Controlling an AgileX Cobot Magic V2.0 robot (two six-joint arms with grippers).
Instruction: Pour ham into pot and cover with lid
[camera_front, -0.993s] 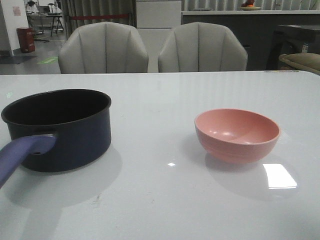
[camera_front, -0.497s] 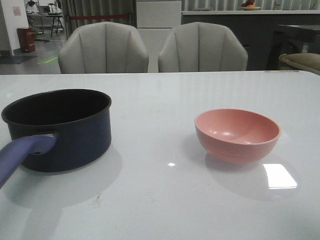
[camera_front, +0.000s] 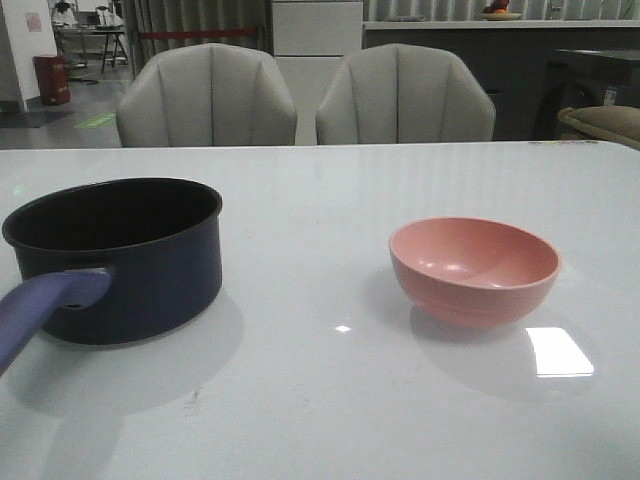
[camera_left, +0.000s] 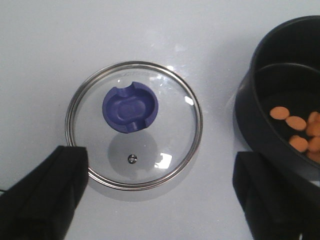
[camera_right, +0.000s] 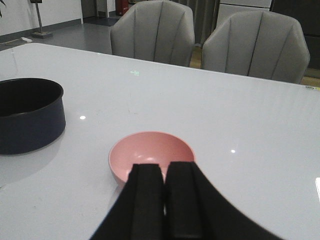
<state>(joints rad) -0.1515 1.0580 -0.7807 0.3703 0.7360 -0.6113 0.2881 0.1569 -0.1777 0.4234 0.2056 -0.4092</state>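
Navy pot (camera_front: 120, 260) and emptied pink bowl (camera_front: 473, 268) sit apart out front. On my left wrist feed, sliced ham (camera_left: 298, 131) lies in the pot; my left gripper (camera_left: 162, 192), spread, hovers over the lid (camera_left: 134, 123), so grasping its knob comes next. My right gripper (camera_right: 159, 200) is pressed together, empty.

glass lid (camera_left: 165, 125) with steel rim; glossy white table (camera_front: 330, 400)

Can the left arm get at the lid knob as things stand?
Probably yes. The left gripper hangs open above the lid, which lies flat on the table beside the pot. Nothing covers the knob; jaws straddle the lid.
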